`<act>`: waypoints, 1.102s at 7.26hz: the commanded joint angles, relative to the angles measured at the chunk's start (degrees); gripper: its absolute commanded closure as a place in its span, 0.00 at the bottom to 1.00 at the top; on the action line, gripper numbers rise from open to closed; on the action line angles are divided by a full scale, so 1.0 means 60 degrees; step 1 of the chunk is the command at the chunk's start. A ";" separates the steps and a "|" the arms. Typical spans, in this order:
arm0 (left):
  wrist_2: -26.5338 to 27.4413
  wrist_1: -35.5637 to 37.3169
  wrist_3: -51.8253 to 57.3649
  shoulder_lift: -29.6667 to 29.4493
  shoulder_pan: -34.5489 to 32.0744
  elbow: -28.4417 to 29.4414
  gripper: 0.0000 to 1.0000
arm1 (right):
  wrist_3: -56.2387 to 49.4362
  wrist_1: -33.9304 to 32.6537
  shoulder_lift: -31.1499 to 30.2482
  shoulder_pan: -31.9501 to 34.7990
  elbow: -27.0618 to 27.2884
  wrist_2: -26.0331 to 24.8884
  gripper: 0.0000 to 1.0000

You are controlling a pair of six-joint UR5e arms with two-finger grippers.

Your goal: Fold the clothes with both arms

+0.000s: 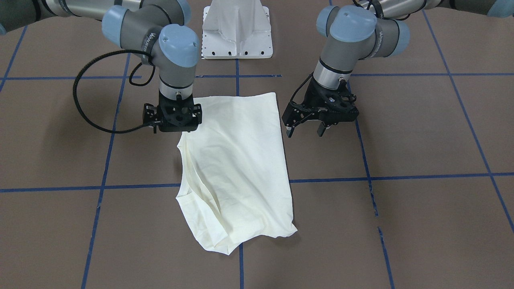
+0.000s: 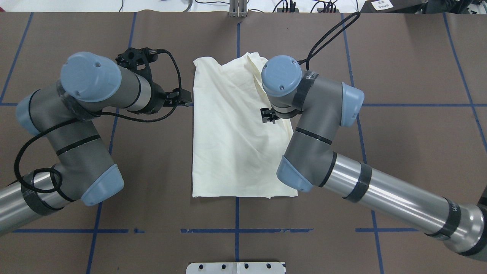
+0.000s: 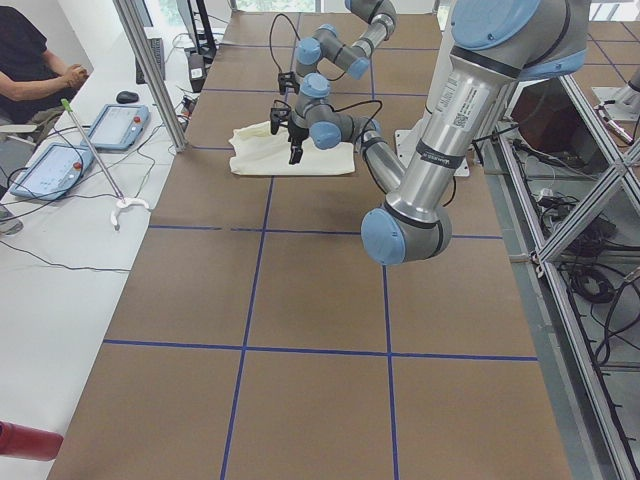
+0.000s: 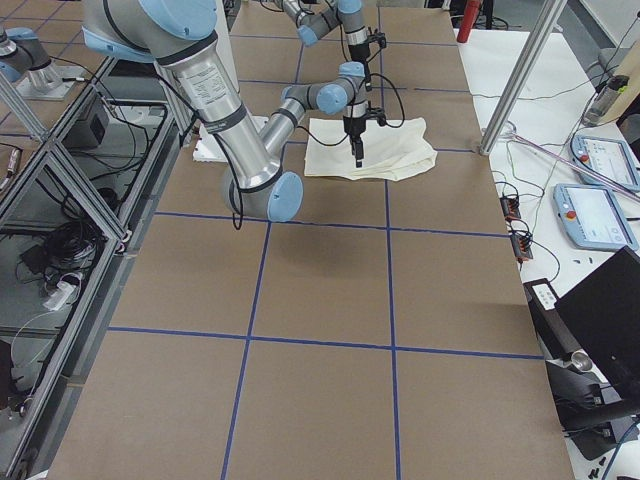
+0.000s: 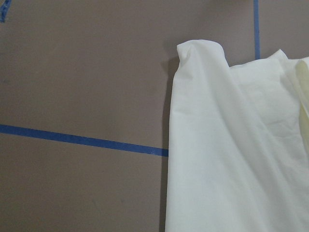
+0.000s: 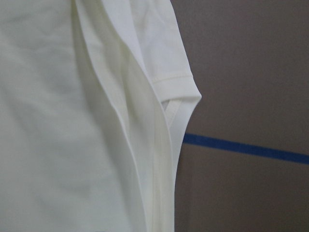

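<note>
- The cream T-shirt lies folded lengthwise, plain side up, mid-worktop, across a blue tape line.
- The left gripper hangs just beside the shirt's edge, fingers spread apart, grasping nothing.
- The right gripper points down over the opposite edge; its fingers are not clenched.

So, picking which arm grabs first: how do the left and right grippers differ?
The left gripper sits off the shirt, beside its edge over bare table; the right gripper is over the shirt's opposite edge. The left is tilted with fingers visibly apart; the right points straight down, its fingers also open. Both are black two-finger grippers.
</note>
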 commanded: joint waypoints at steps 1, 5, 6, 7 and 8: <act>-0.0002 -0.0026 0.0009 0.0107 -0.0029 -0.0390 0.00 | -0.0584 0.0505 0.0846 0.0598 -0.1448 0.0244 0.00; -0.0148 0.0003 0.0404 0.1602 -0.0044 -0.1886 0.00 | -0.0720 0.1481 0.1213 0.0601 -0.2691 0.0378 0.00; -0.0148 0.0003 0.0419 0.1602 -0.0044 -0.1887 0.00 | -0.0706 0.1660 0.1490 0.0601 -0.3030 0.0479 0.00; -0.0163 0.0018 0.0419 0.1544 -0.0030 -0.1887 0.00 | -0.0734 0.1677 0.1536 0.0601 -0.3077 0.0611 0.00; -0.0163 0.0018 0.0419 0.1500 -0.0015 -0.1887 0.00 | -0.0749 0.1865 0.1566 0.0615 -0.3223 0.0598 0.00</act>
